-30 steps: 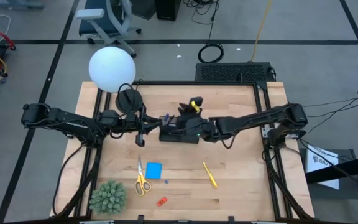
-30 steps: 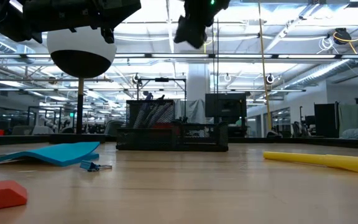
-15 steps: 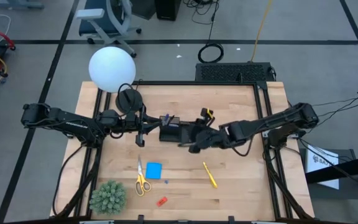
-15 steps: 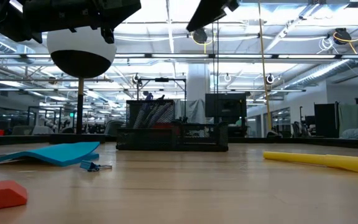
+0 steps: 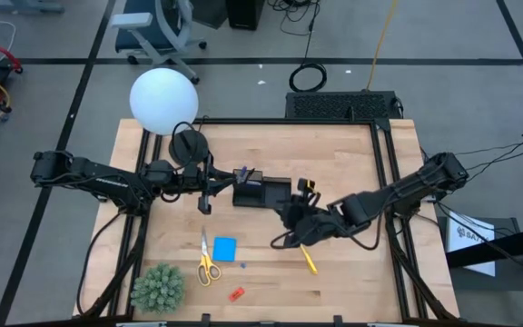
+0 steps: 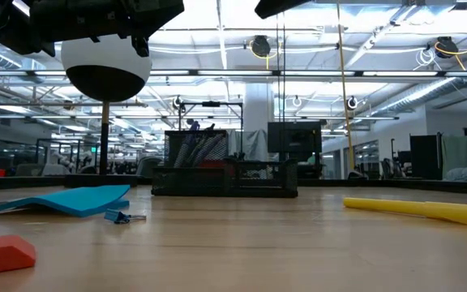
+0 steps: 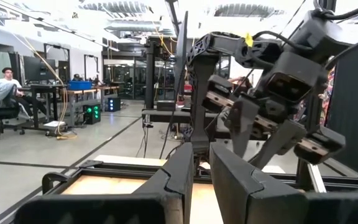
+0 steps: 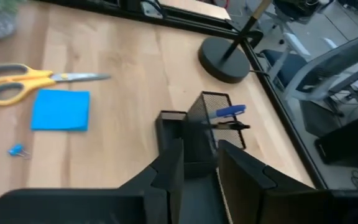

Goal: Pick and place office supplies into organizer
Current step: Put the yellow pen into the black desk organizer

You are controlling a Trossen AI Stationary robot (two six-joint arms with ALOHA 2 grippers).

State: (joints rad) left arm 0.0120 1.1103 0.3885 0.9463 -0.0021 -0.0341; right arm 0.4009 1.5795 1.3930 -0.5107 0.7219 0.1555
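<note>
Since a second ago, we see the right arm has swung away from the black organizer (image 5: 261, 193) toward the table's near side; its right gripper (image 5: 291, 229) now hangs above the wood just beside the yellow pen (image 5: 307, 255). From its wrist camera, the two dark fingers (image 8: 166, 171) stand a narrow gap apart with nothing between them.

We find the left gripper (image 5: 205, 202) unmoved, parked just left of the organizer, near the round black lamp base (image 5: 189, 145). Its fingers (image 7: 179, 171) are nearly together, leaving only a slim slit, and they hold nothing.

We see the organizer at the table's middle, its taller mesh section holding a blue pen (image 8: 230, 111) and a black pen (image 8: 232, 126). On the near left part of the table lie the yellow-handled scissors (image 5: 206, 261), the blue note pad (image 5: 224, 248) just beside them, and a tiny blue binder clip (image 8: 16, 150) close by. The small red piece (image 5: 236, 293) lies nearer the front edge, with the green spiky plant (image 5: 158, 288) at the front left corner.
</note>
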